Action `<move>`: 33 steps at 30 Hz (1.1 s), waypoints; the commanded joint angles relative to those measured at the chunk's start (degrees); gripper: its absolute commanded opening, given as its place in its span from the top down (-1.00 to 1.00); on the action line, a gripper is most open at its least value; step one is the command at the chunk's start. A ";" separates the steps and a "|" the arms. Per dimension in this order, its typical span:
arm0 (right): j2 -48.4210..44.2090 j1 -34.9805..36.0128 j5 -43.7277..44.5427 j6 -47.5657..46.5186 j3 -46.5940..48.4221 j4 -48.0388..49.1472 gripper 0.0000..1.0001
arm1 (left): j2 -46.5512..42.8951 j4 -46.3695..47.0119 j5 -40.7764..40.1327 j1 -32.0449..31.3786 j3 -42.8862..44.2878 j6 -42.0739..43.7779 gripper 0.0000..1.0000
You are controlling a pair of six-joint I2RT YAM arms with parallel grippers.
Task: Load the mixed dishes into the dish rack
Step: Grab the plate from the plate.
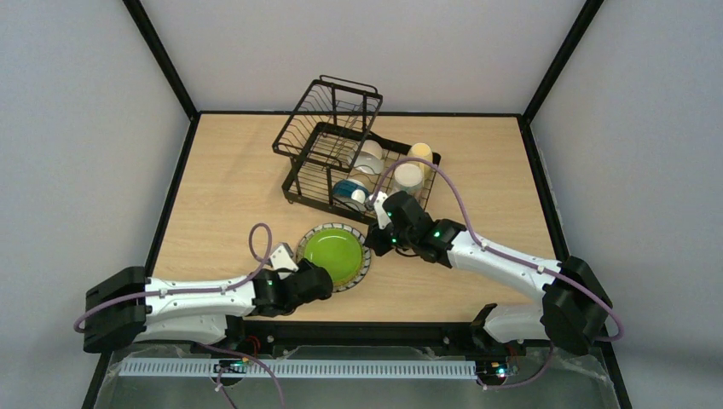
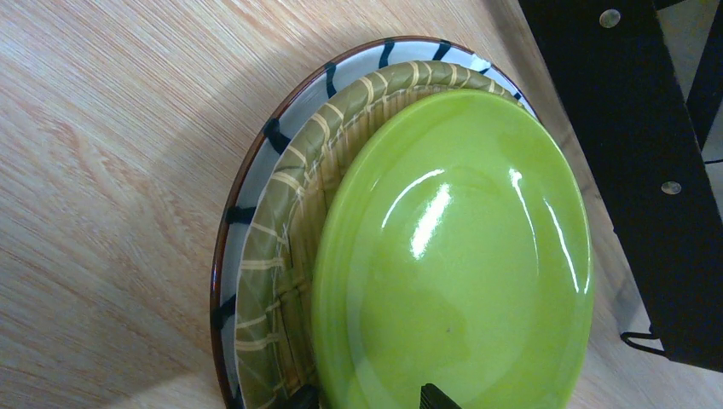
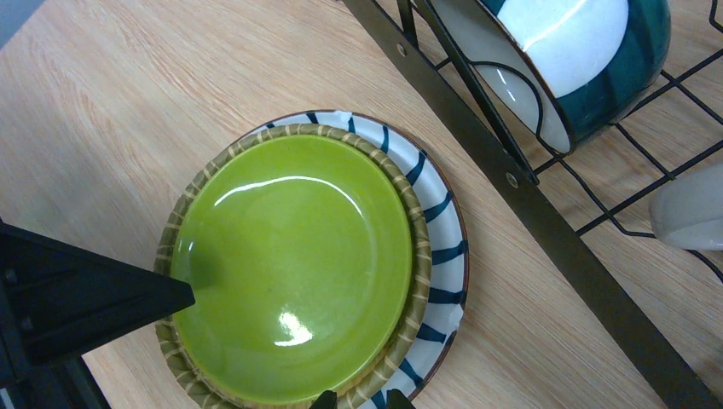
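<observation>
Pale wood-grain table (image 1: 230,196) carries the green plate (image 1: 334,256), lying flat just in front of the black wire dish rack (image 1: 341,145), whose tray holds the blue-outside bowl (image 3: 597,68) on edge. Left gripper (image 1: 322,277) sits at the plate's left rim, right gripper (image 1: 375,241) at its right rim; neither claw grasps the rim.

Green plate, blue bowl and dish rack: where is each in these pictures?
Green plate (image 1: 332,254): overhead view, middle of its green face.
Blue bowl (image 3: 597,51): right wrist view, striped outer wall.
Dish rack (image 3: 554,233): right wrist view, black front frame bar.
</observation>
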 commanded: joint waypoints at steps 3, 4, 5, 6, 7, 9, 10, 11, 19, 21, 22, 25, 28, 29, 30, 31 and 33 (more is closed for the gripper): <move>-0.25 0.34 -0.54 -1.90 -1.24 -0.19 0.37 | 1.49 0.18 -3.53 -1.23 -1.18 -3.46 -0.30; -0.26 0.34 -0.55 -2.01 -1.26 -0.08 0.38 | 1.57 -0.05 -3.74 -1.28 -1.18 -3.73 -0.27; -0.21 0.34 -0.55 -2.14 -1.21 0.00 0.38 | 1.67 -0.18 -3.95 -1.36 -1.20 -3.91 -0.26; -0.13 0.37 -0.55 -2.23 -1.19 0.11 0.38 | 1.80 -0.12 -4.13 -1.46 -1.34 -4.11 -0.25; -0.02 0.34 -0.55 -2.32 -1.19 0.14 0.38 | 1.90 -0.13 -4.26 -1.46 -1.35 -4.16 -0.24; 0.18 0.34 -0.59 -2.44 -1.11 0.28 0.39 | 1.99 0.03 -4.66 -1.56 -1.54 -4.25 -0.21; 0.23 0.34 -0.63 -2.50 -1.17 0.37 0.39 | 1.99 0.25 -4.82 -1.56 -1.63 -4.32 -0.20; 0.29 0.34 -0.64 -2.54 -1.11 0.36 0.39 | 2.07 0.50 -5.05 -1.55 -1.76 -4.27 -0.19; 0.84 0.36 -0.75 -2.75 -0.98 0.84 0.40 | 2.96 1.91 -6.59 -1.56 -2.25 -4.31 -0.17; 1.10 0.34 -0.72 -2.94 -0.84 0.90 0.41 | 3.44 2.60 -6.77 -1.55 -2.40 -4.26 -0.14; 1.18 0.34 -0.72 -2.97 -0.70 0.95 0.41 | 3.70 2.92 -6.93 -1.55 -2.44 -4.13 -0.10; 1.24 0.34 -0.68 -2.92 -0.89 1.33 0.42 | 4.70 3.86 -7.54 -1.55 -2.45 -3.61 -0.03; 0.72 0.34 -0.58 -2.73 -1.49 2.33 0.43 | 5.64 4.81 -8.29 -1.57 -2.57 -3.32 -0.01; 0.45 0.36 -0.41 -2.65 -1.80 2.66 0.43 | 5.90 5.19 -8.51 -1.55 -2.74 -3.15 0.01; 0.11 0.34 -0.23 -2.57 -2.21 3.19 0.44 | 6.19 5.66 -8.73 -1.57 -2.95 -2.95 0.04; -0.23 0.34 -0.13 -2.43 -2.66 3.45 0.44 | 6.43 6.09 -8.88 -1.55 -3.17 -2.87 0.07; -0.85 0.35 0.12 -2.13 -3.13 3.60 0.45 | 6.60 7.50 -9.30 -1.56 -3.76 -2.49 0.15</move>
